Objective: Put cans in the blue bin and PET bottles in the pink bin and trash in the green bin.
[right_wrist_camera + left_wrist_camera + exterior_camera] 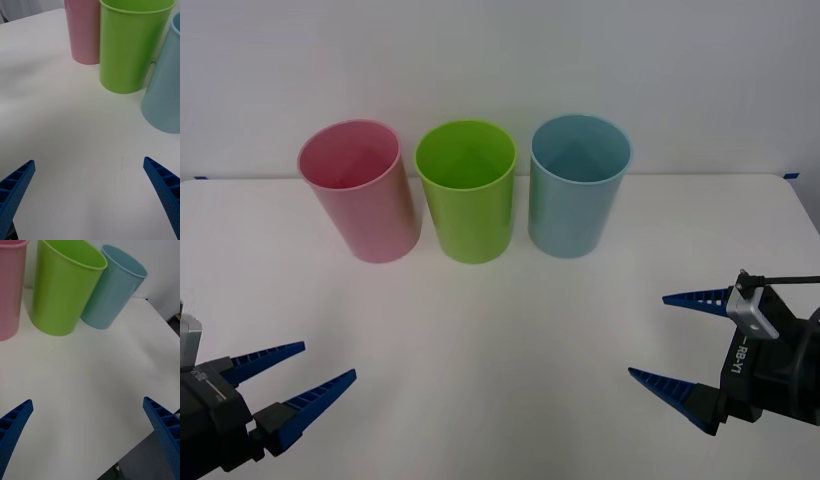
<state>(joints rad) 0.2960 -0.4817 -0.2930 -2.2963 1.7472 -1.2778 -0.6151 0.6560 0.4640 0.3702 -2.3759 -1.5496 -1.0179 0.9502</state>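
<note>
1. Front view: the pink bin (360,190), the green bin (468,190) and the blue bin (578,185) stand upright in a row across the upper middle of the white table (500,340), close together. The left pincer (298,378) sits at lower left and the right pincer (688,342) at lower right, both spread open, holding nothing.
2. Right wrist view: blue fingers (15,187) apart at the bottom corners; bins along the top.
3. Left wrist view: blue fingers (163,427) apart over the table's edge.

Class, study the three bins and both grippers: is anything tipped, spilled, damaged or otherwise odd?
Nothing stands out. The pink bin, green bin and blue bin stand upright in a row on the white table. The left gripper and right gripper hover open near the table's front corners, holding nothing.
</note>
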